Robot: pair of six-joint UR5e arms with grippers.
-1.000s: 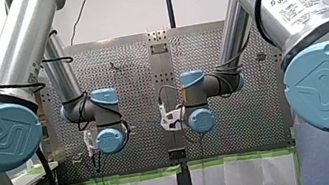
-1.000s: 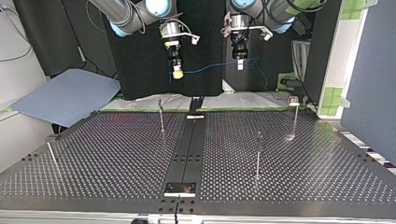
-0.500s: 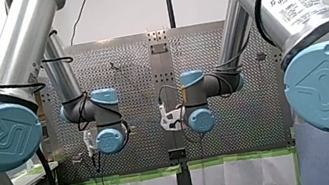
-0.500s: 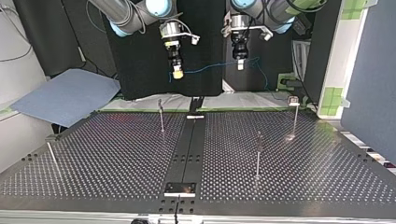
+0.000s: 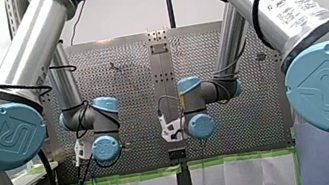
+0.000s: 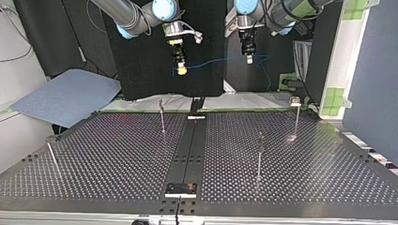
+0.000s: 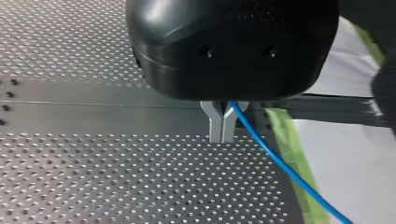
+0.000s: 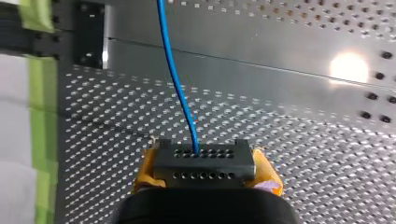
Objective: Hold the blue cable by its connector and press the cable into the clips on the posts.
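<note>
1. Step in hand, as I judge it: carrying. The blue cable (image 6: 213, 61) hangs in the air between your two pincers, up behind the worktop (image 6: 117, 154), and none of it sits in a clip yet.
2. Your right pincer (image 6: 180, 71) is clamped on the black connector (image 8: 204, 161), with a yellow pad on either side. Your left pincer (image 7: 222, 133) has its metal fingers pinched together on the blue cable further along.
3. The next move calls for bringing both pincers down toward the posts (image 6: 162, 117). Keep the span taut, line it over one post top, then press down.
4. Only the top view shows all four thin posts, standing well apart on the worktop, and the slack looping down past your left pincer. The clips are too small to read there.
5. Only the wrist views show the grips close up. The front view shows the arms but neither grip.
</note>
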